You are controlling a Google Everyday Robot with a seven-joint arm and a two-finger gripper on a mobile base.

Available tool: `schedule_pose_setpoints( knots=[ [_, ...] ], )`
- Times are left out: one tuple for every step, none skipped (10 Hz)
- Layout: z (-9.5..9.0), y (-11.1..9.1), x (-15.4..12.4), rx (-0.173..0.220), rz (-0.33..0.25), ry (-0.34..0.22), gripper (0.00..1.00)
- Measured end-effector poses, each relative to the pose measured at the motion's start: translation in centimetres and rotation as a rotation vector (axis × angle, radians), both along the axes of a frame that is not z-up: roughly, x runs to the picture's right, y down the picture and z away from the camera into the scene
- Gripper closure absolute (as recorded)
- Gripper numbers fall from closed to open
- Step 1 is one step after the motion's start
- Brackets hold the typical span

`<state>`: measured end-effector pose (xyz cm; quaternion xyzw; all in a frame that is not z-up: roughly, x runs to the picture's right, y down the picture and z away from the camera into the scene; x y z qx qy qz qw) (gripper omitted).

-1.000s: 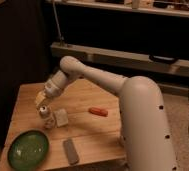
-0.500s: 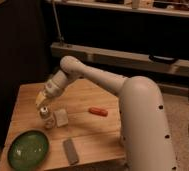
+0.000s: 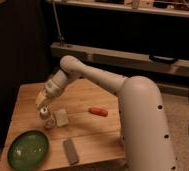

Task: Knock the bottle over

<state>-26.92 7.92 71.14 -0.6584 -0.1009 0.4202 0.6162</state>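
Standing upright near the table's point(image 3: 95, 132) left side is the bottle point(image 3: 46, 116), a small clear one with a pale cap, placed at about 9 o'clock from the table's middle. Just above it, at its 12 o'clock, the claw point(image 3: 42, 101) is seen, pointed down and toward the left, with its pale tip close over the bottle's cap; whether contact is made cannot be told. Whether the claw is spread or closed cannot be told either. The white arm point(image 3: 93, 77) is stretched from the large rounded body at 3 o'clock across the table to that spot.

Just beside the bottle, at its 3 o'clock, a small white block point(image 3: 61, 118) is set, touching or nearly touching it. Farther out in the same direction, near the table's middle, 1 orange-red object point(image 3: 98, 111) is laid flat. At the bottle's 7 o'clock, by the front left corner, a green bowl point(image 3: 28, 149) is placed. At 5 o'clock from the bottle, near the front edge, a grey oblong object point(image 3: 70, 151) is laid flat, well apart from the bowl.
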Motion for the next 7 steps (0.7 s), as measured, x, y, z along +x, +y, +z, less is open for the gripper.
schedule_pose_setpoints(
  knots=[
    [0.02, 0.04, -0.04, -0.003, -0.003, 0.0, 1.0],
    [-0.09, 0.1, -0.26, -0.004, -0.007, -0.003, 1.0],
    [-0.07, 0.17, -0.26, -0.006, -0.01, -0.003, 1.0],
    [-0.09, 0.2, -0.21, -0.011, -0.012, -0.005, 1.0],
    [-0.09, 0.31, -0.19, -0.014, -0.015, -0.006, 1.0],
    [-0.15, 0.27, -0.21, -0.013, -0.017, -0.006, 1.0],
    [-0.13, 0.27, -0.08, -0.013, -0.02, -0.005, 1.0]
  ],
)
